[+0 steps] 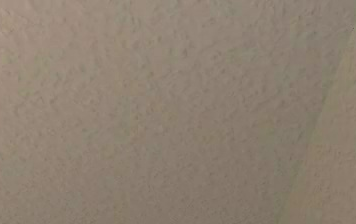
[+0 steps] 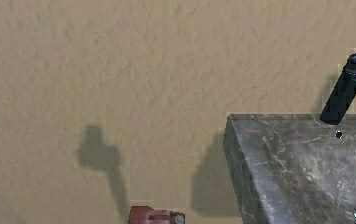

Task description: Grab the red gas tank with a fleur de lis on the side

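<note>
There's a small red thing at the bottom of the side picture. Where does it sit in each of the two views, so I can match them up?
Forward view: a textured beige wall, with a paler strip down the right edge.
Arm side view: the red thing sits at the bottom edge, left of the middle and left of the dark stone counter.
Shared landmark: the same beige wall stands behind it.

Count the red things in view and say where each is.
1. A red object lies at the arm side view's bottom edge, left of the dark stone counter, cut off by the picture's edge. More may be hidden below that edge or behind the counter.
</note>
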